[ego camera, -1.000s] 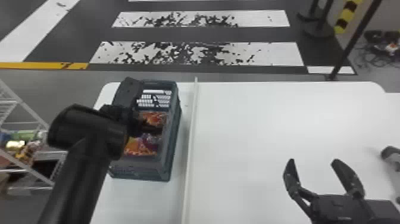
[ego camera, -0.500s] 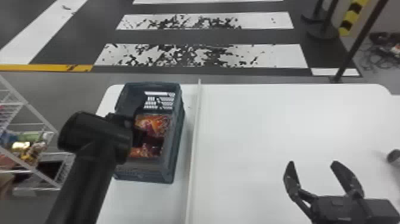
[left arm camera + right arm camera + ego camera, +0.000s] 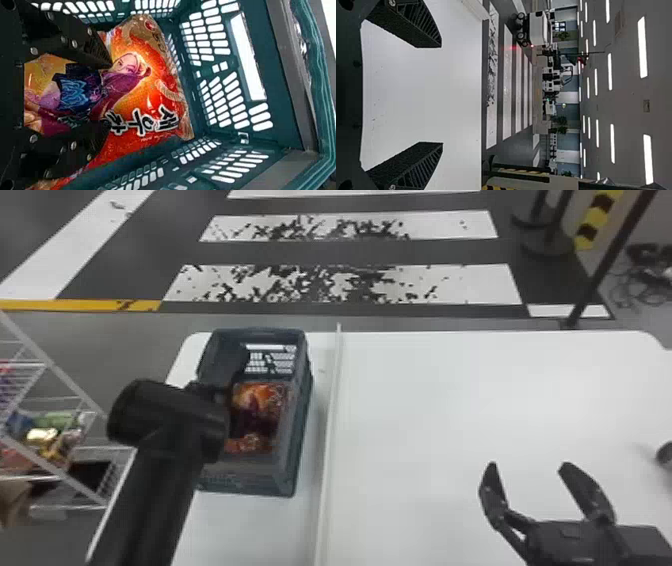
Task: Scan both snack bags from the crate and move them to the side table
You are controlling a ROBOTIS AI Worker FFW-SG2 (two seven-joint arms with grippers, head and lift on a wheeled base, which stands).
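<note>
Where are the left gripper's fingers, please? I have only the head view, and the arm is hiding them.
Observer: In the left wrist view, the left gripper is open, with its two fingers apart over a snack bag. I cannot tell whether they touch it.
Operator: Thank you. Which side of this snack bag is facing the left gripper?
Observer: The side with a printed figure that wears a purple hood.
Operator: And is something standing farther away, beyond what I can see?
Observer: Yes. The right wrist view shows a white wheeled machine on the floor, beyond the table.
</note>
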